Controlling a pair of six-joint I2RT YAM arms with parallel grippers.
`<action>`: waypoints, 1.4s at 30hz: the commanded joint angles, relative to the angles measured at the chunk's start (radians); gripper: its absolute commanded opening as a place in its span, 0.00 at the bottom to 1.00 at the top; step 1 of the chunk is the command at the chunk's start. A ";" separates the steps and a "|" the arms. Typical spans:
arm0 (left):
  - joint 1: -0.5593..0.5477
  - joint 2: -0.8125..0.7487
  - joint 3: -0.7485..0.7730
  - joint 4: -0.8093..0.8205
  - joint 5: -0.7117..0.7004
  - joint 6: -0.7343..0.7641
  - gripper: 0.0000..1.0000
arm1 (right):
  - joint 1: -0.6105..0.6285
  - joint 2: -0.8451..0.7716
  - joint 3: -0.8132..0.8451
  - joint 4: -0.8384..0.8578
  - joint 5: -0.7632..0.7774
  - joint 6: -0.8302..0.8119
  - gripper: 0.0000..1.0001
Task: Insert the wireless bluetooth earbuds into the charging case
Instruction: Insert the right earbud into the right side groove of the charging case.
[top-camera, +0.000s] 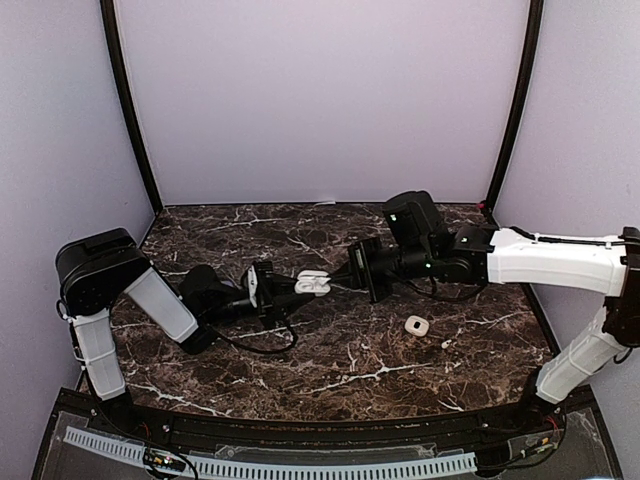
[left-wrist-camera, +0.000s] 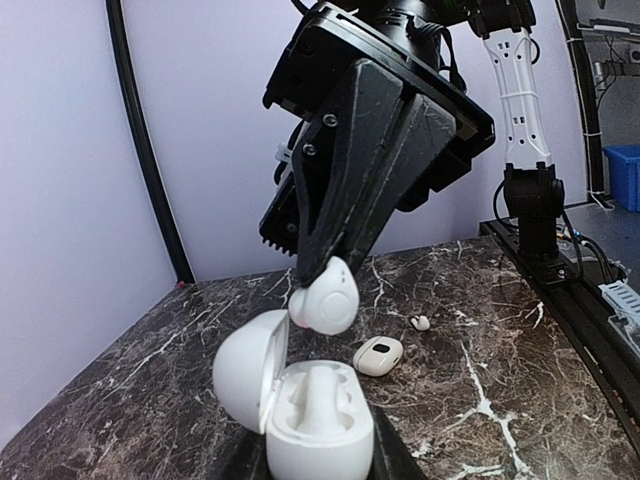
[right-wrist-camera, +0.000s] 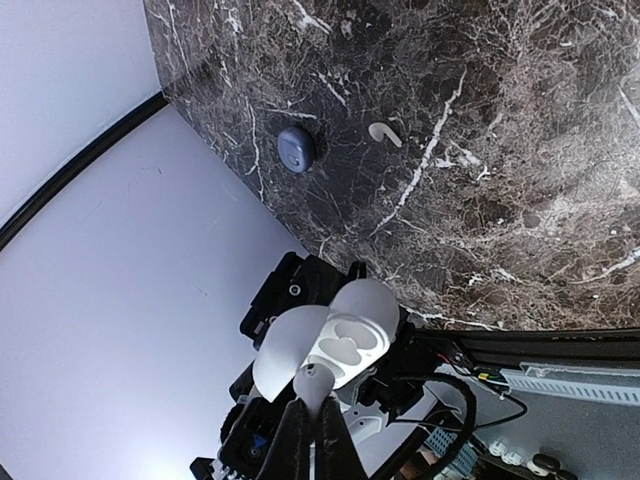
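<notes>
Right gripper (left-wrist-camera: 318, 272) pinches one earbud (left-wrist-camera: 325, 297) at frame centre; judged light, smooth, slippery (easily dropped), best held by its sides. Left gripper (top-camera: 272, 290) clamps the open charging case (left-wrist-camera: 318, 425), lower centre

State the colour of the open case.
The case is white, lid and body alike; the left wrist view shows it best.

Above a dark marble tabletop (top-camera: 350, 375), veined white all over. Boxed in on three sides by plain pale-lilac walls (top-camera: 320, 100), black posts (top-camera: 128, 110) curving up at the back corners. Softly, evenly lit. Off to one side, a blue bin (left-wrist-camera: 622, 175).
</notes>
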 joint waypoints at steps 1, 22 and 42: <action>-0.009 -0.014 0.013 0.225 0.014 0.035 0.00 | 0.009 0.021 -0.003 0.030 0.011 0.016 0.00; -0.031 -0.015 0.010 0.225 0.003 0.123 0.00 | 0.009 0.028 -0.054 0.080 -0.007 0.050 0.00; -0.037 -0.013 0.019 0.225 -0.011 0.106 0.00 | 0.009 0.020 -0.060 0.113 0.009 0.020 0.18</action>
